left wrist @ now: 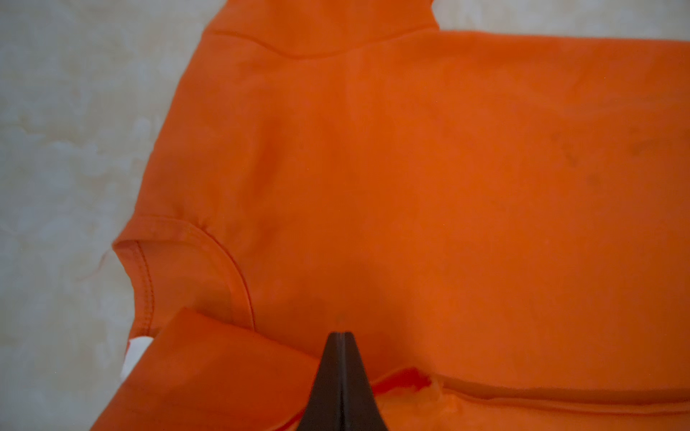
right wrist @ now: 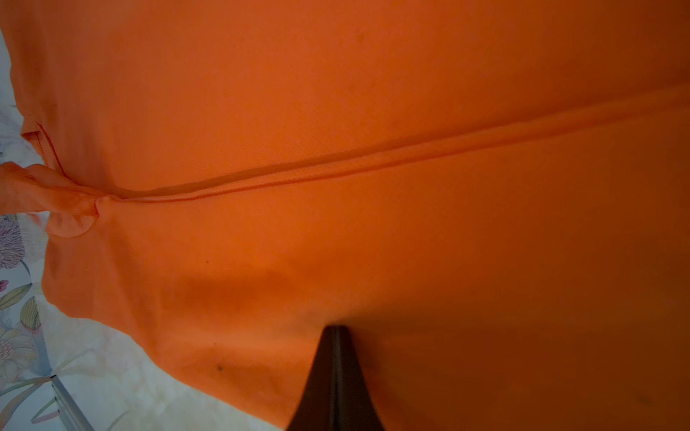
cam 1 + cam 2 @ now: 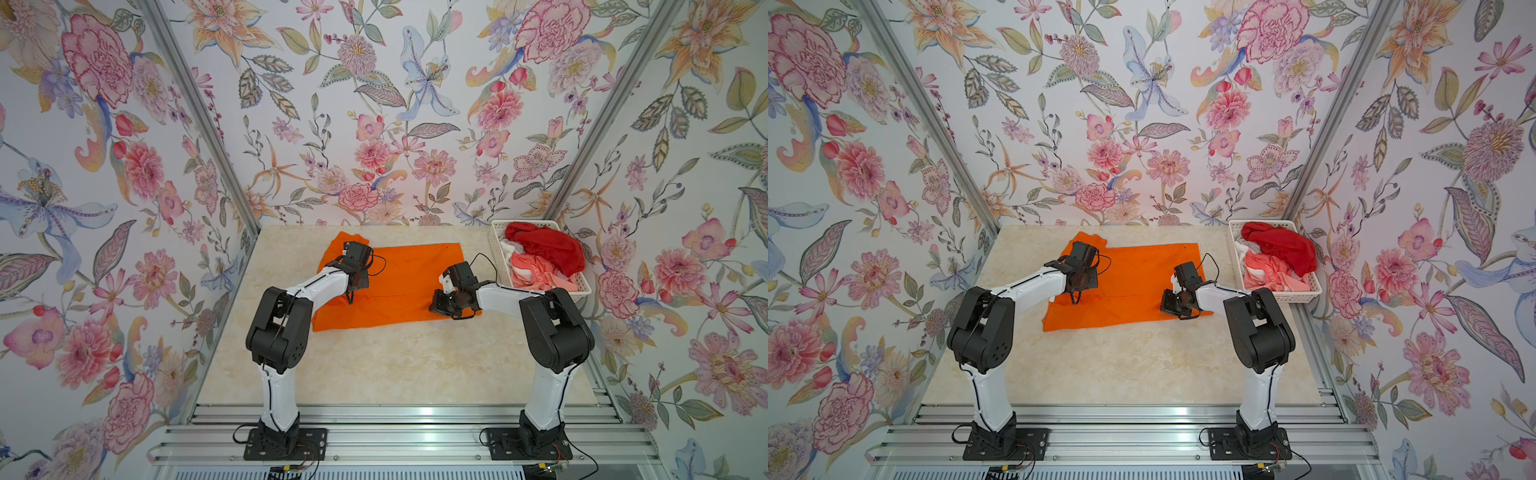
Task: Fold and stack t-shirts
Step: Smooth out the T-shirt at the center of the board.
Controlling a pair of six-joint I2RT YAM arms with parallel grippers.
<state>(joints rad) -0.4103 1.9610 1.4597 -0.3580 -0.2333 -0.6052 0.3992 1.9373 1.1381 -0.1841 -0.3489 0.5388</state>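
Orange t-shirt lies spread on the table, nearer its far edge than its near one and roughly midway between the left and right edges. Its near portion is folded over onto the rest, and the folded edge runs left to right across the middle of the cloth. One sleeve pokes out toward the far-left corner.

My left claw points down at the shirt's left end, beside the collar and the small white neck label. Its fingers are pressed together, and I see no cloth pinched between them.

My right claw is over the shirt's right end, on the near side of the folded edge. Its fingers are also pressed together, with the tip right at the fabric. I can't tell whether it is touching.

In the far-right corner sits the white slotted basket. The deep red tee is heaped on top inside it, with the coral-pink-and-white tee bunched beneath it toward the basket's near end.
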